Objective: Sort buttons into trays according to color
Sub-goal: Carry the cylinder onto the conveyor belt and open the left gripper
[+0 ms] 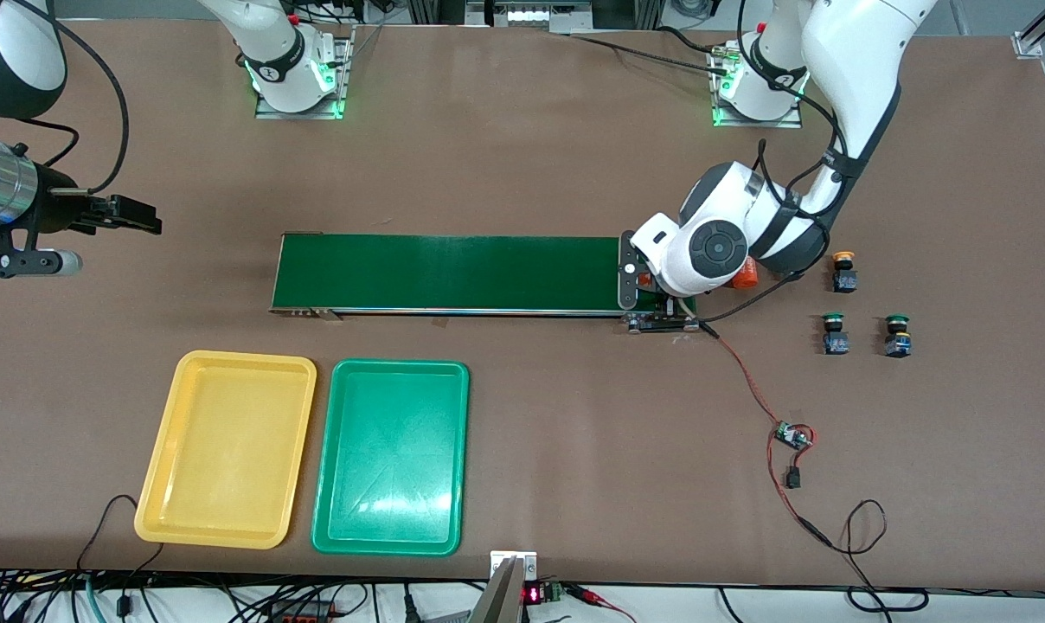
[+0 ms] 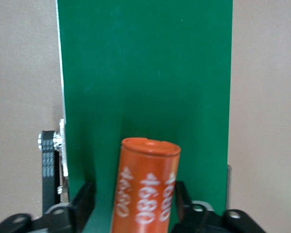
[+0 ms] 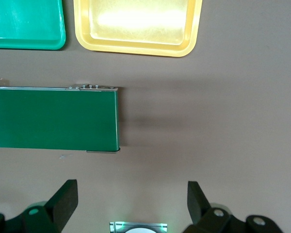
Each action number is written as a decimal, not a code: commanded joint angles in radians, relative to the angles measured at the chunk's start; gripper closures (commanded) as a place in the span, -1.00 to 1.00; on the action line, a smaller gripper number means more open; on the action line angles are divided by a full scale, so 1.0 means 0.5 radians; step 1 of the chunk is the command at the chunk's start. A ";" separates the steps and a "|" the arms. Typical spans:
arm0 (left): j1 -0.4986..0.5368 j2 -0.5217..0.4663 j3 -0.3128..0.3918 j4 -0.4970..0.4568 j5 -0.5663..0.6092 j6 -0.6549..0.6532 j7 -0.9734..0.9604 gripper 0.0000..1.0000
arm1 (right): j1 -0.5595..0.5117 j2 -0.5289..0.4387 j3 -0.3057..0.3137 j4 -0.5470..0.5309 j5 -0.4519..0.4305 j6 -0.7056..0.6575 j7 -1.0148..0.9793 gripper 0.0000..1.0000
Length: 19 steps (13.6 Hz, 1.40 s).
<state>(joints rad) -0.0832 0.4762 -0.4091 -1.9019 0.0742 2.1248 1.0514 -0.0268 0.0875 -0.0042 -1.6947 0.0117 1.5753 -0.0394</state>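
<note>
Left gripper (image 2: pixel 134 190) sits low over the conveyor belt (image 1: pixel 449 272) at the left arm's end, mid-frame in the front view. Its jaws are spread around an orange cylinder (image 2: pixel 146 191) with white print, with green belt showing between one finger and the cylinder, so it is released and not clamped.

Right gripper (image 1: pixel 133 216) waits at the left edge of the frame by the right arm's end, over bare table, fingers wide with nothing between them.

Three buttons show on the table at the left arm's end. One orange-cap button (image 1: pixel 844 271) is highest in frame, and two green-cap buttons (image 1: pixel 835 333) (image 1: pixel 897 336) sit side by side below it (all lying on their sides, apart from each other).

Yellow tray (image 1: pixel 227 448) and green tray (image 1: pixel 391 456) are low in frame, just beside each other, with the yellow one nearer the right arm's end.
</note>
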 commanded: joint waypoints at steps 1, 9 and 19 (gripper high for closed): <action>0.034 -0.227 0.033 -0.022 0.039 -0.098 0.045 -1.00 | 0.001 0.021 0.002 0.051 0.026 -0.030 0.002 -1.00; 0.770 -0.345 0.182 -0.022 0.020 -0.080 0.030 -1.00 | 0.020 0.021 0.002 0.051 0.026 -0.033 0.005 -1.00; 0.771 -0.011 0.425 -0.003 0.014 0.033 -1.773 -1.00 | 0.017 0.021 0.002 0.051 0.026 -0.033 -0.019 -1.00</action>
<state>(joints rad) 0.3085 0.4258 -0.2007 -1.9138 0.0740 2.1118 0.2872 -0.0183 0.0876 -0.0031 -1.6927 0.0119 1.5747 -0.0395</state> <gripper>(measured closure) 0.000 0.000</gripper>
